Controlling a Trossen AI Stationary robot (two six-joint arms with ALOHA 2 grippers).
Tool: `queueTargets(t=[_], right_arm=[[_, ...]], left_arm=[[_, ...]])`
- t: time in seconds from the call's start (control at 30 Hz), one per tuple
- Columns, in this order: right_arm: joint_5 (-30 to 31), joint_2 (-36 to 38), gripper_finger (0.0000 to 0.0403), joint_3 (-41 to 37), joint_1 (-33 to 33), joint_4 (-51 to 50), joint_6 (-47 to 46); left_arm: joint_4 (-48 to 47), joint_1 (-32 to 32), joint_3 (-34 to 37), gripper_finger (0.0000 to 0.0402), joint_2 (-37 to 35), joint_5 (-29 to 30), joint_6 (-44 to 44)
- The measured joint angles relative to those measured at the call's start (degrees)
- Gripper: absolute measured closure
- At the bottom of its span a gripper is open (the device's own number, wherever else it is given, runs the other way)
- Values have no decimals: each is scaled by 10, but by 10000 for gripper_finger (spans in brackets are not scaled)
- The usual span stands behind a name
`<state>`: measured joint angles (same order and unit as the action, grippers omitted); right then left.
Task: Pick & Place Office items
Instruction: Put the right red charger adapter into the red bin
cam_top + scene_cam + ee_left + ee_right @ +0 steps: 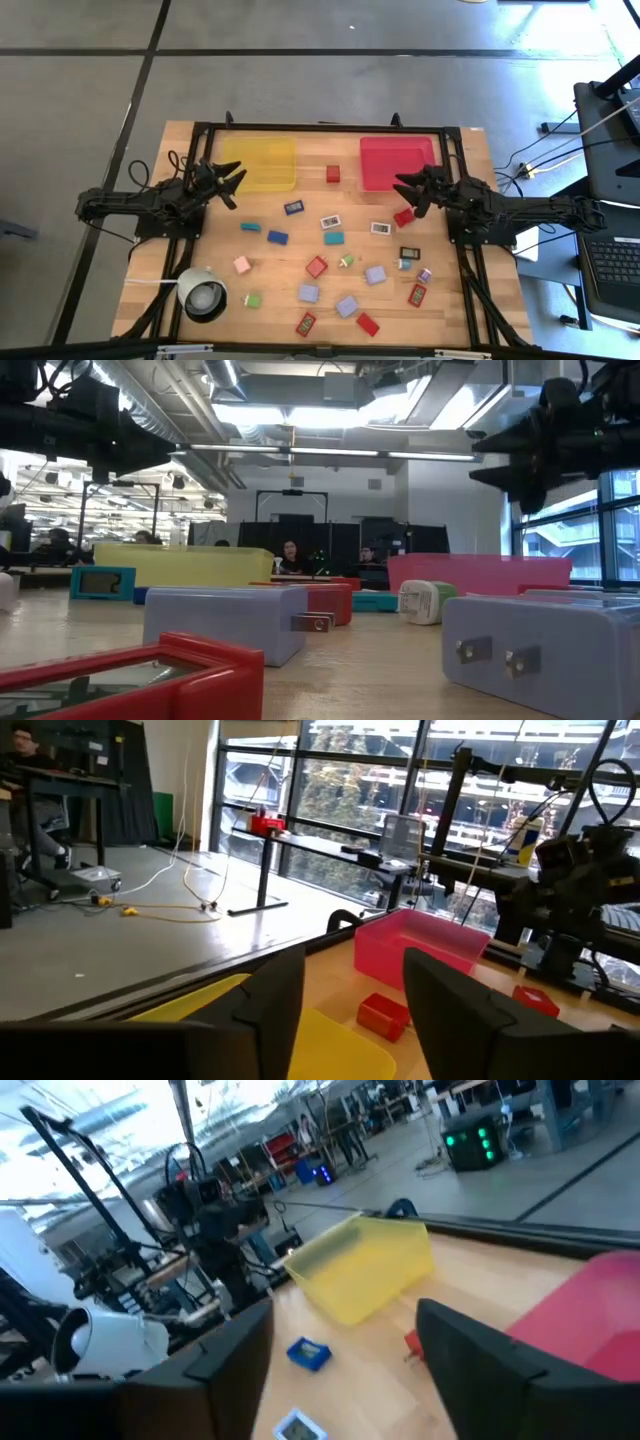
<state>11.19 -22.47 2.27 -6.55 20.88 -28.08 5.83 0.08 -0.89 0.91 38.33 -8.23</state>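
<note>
- The left gripper (234, 186) hovers at the left of the high view, over the left edge of the flat yellow square tray (259, 163); its two dark fingers stand apart with nothing between them, as the left wrist view also shows.
- The right gripper (409, 194) hovers at the right, below the flat red square tray (396, 161); its fingers are likewise spread and hold nothing.
- The office items lie scattered over the lower middle of the wooden table (470, 150), none yet in a tray, so the sorting looks barely begun.
- Nearest the right gripper is a small red block (403, 217), just below its tips; it seems the natural first pick, with a short carry to the red tray.
- To take it well, I would bring the fingers straight down astride the block and square to its sides, because such a flat piece will likely slide or tip if only one finger touches first.
- For the left arm, the small teal block (294, 208) is closest.
- Another small red cube (333, 173) sits between the two trays, well clear of both grippers.
- Keep clear of the white round cylinder (202, 295) at the lower left.
</note>
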Motion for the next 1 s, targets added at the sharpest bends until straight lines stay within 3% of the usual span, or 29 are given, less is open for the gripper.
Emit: queueTargets(t=[0.2,0.4,0.6,0.77,1.0], right_arm=[[17,-12,111,76,0,-82,50],[26,-75,111,214,0,-329,136],[-40,-164,112,305,1,-560,168],[-112,-237,112,329,11,-564,178],[-120,-362,112,408,38,-609,185]], left_arm=[[0,0,0,208,0,3,0],[-1,0,0,206,0,34,0],[-5,0,0,205,0,86,14],[-5,0,0,205,0,120,20],[-10,0,0,205,0,115,15]])
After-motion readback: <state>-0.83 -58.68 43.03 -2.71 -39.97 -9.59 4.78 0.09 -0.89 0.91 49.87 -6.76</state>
